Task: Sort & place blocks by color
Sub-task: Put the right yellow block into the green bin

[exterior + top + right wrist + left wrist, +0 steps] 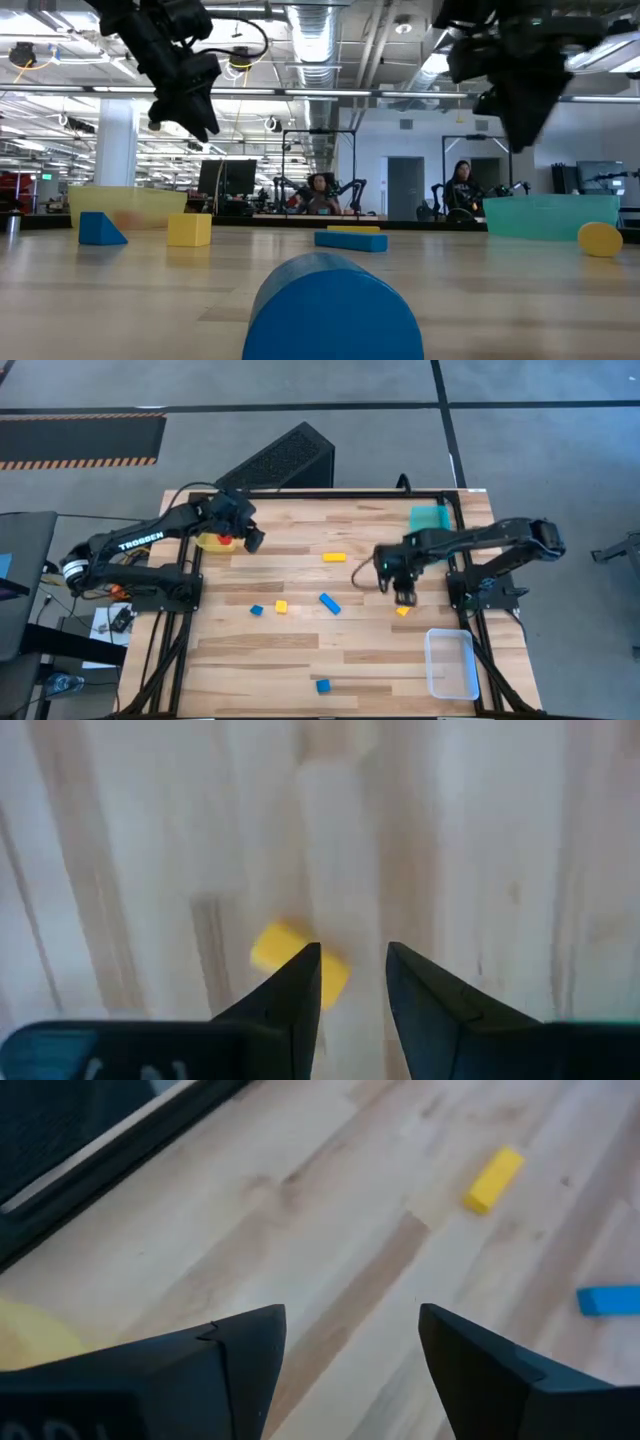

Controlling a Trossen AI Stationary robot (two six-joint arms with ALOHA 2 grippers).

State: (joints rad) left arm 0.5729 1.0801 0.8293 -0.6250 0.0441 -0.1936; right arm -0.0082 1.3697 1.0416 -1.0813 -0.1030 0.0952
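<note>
My left gripper (250, 538) (350, 1330) is open and raised beside the yellow tray (210, 541), which has a red block (227, 541) in it. My right gripper (403, 596) (352, 965) is open by a narrow gap. It hovers just on the far side of a small yellow block (403, 611) (285, 952), which lies on the table partly behind one fingertip. Also on the table are a yellow bar (333, 557) (493, 1179), a yellow cube (281, 605), a blue bar (329, 603) (607, 1299), a small blue block (257, 610) and a blue block (323, 686) near the front.
A teal tray (432, 517) sits at the far right of the table and a clear tray (451, 663) at the near right corner. A black perforated box (285, 458) stands beyond the far edge. People sit in the room behind the table (320, 190).
</note>
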